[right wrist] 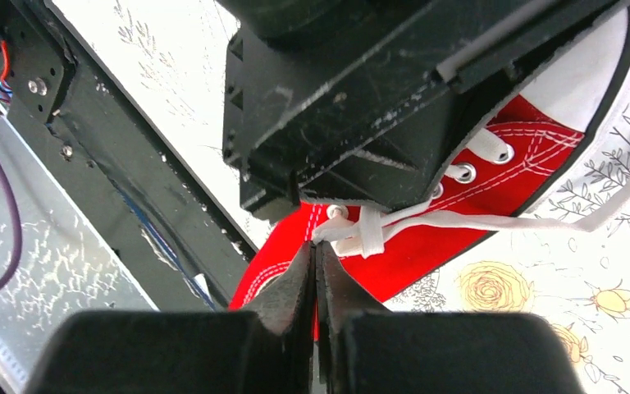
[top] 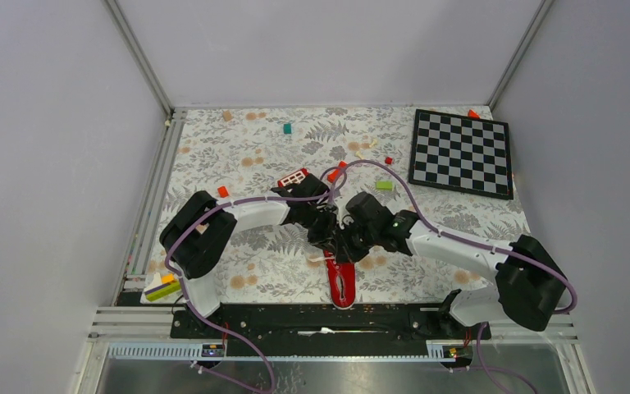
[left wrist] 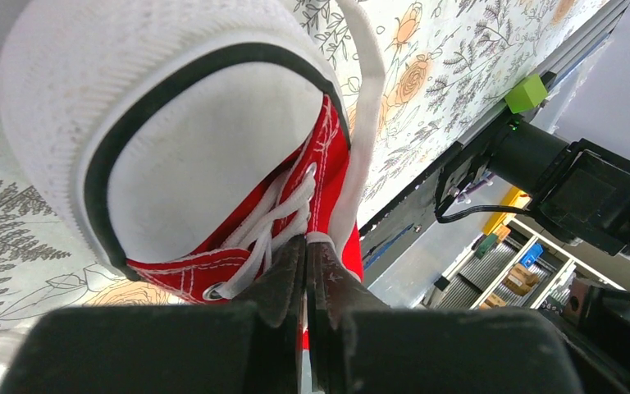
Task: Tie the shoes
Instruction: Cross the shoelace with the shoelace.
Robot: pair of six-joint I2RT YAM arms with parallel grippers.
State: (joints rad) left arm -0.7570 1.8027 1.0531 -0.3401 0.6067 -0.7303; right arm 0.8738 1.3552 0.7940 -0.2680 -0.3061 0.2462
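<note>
Over sneaker, left fingers and right fingers clamp laces, fully closed; red block beyond.

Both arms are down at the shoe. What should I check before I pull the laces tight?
1. Left gripper shut on lace: ok, a strand runs into its tips.
2. Right gripper shut on lace: ok, a strand ends at its tips.
3. Shoe sole-down on the table: ok.
4. Room between the grippers: not ok, they crowd together over the shoe.
5. Knot formed: cannot tell, the grippers hide the crossing.
</note>
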